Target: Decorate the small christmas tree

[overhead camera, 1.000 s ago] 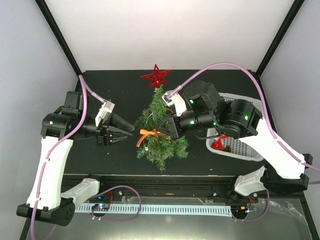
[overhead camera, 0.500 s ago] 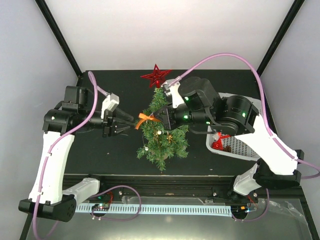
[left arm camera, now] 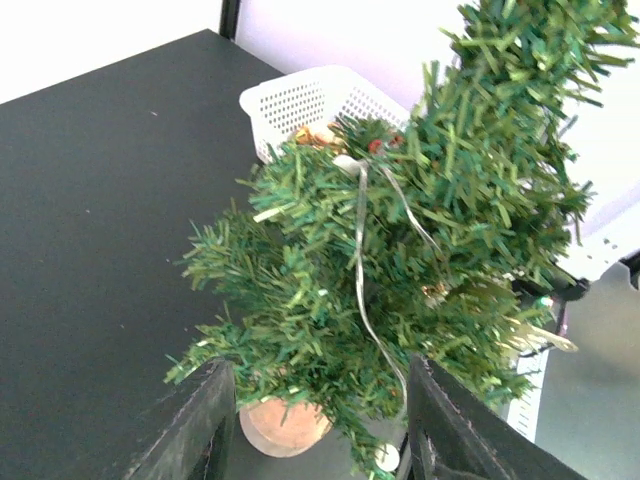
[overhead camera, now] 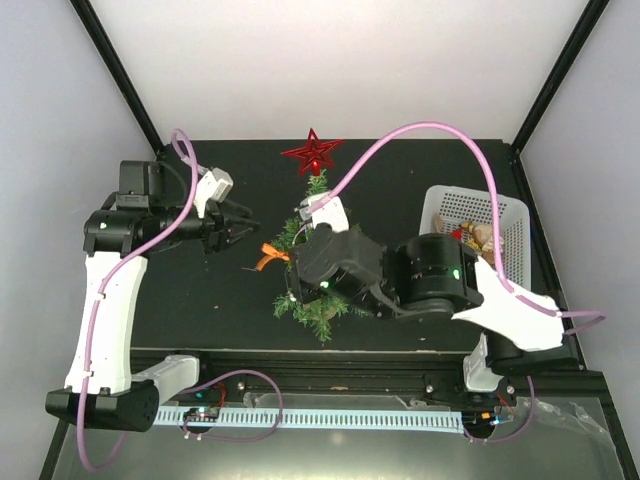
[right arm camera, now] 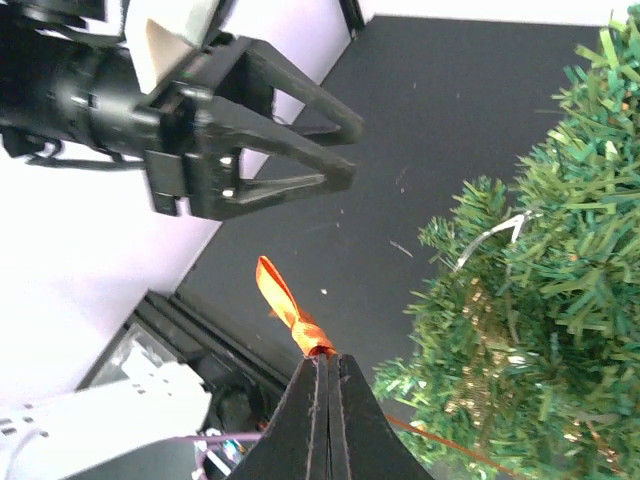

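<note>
We see the small christmas tree [left arm camera: 400, 260] standing near the middle of the table [overhead camera: 210, 300], a star [overhead camera: 313, 152] on its tip. To its right, apart from it, sits the basket [overhead camera: 436, 195] with ornaments [overhead camera: 478, 233] in it. Left of the tree, a ribbon [right arm camera: 285, 305] is between the right gripper [right arm camera: 325, 365] tips, above the table. The left gripper [overhead camera: 250, 228] is further left, apart from the ribbon.

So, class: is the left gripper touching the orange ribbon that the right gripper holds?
Apart. The right wrist view shows a strip of dark table between the open left gripper and the orange ribbon, which the right gripper pinches shut.
</note>
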You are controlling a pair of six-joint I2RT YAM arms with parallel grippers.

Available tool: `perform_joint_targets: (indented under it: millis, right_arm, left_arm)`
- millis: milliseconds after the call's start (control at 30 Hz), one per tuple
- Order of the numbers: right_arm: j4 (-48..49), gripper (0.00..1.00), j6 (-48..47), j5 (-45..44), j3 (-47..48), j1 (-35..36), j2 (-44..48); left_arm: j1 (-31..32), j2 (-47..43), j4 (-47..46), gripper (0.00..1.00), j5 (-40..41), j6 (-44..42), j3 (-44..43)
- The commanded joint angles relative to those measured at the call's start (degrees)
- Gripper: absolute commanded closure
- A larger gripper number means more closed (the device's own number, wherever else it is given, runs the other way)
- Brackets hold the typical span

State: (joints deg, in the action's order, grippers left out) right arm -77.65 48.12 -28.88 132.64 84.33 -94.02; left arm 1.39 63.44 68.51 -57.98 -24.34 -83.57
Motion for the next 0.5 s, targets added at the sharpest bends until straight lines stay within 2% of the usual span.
perform_joint_targets:
  millis: [0,133,333,467]
  right_arm:
    - [-3.6,0.99,9.6,-17.0,6.6,4.4,-4.5]
    - [-0.3,0.99,14.8,-23.0,5.4,4.6,-6.2]
    - [-9.1,0.99,32.1,-28.3,4.4,4.2,-8.0]
    - [-8.3,0.99,35.7,-28.7,1.1,4.0,-7.7]
  left_arm:
    - [-0.4,1.2,-7.0,0.52,0.3,5.0,-2.7]
    - [-0.5,0.5,-9.8,0.52,-0.6,7.3,-3.1]
    - [-0.6,-2.4,-13.0,0.51,-2.3,9.5,-0.3]
    - [-0.6,-2.5,-11.5,0.52,-3.5,8.1,0.5]
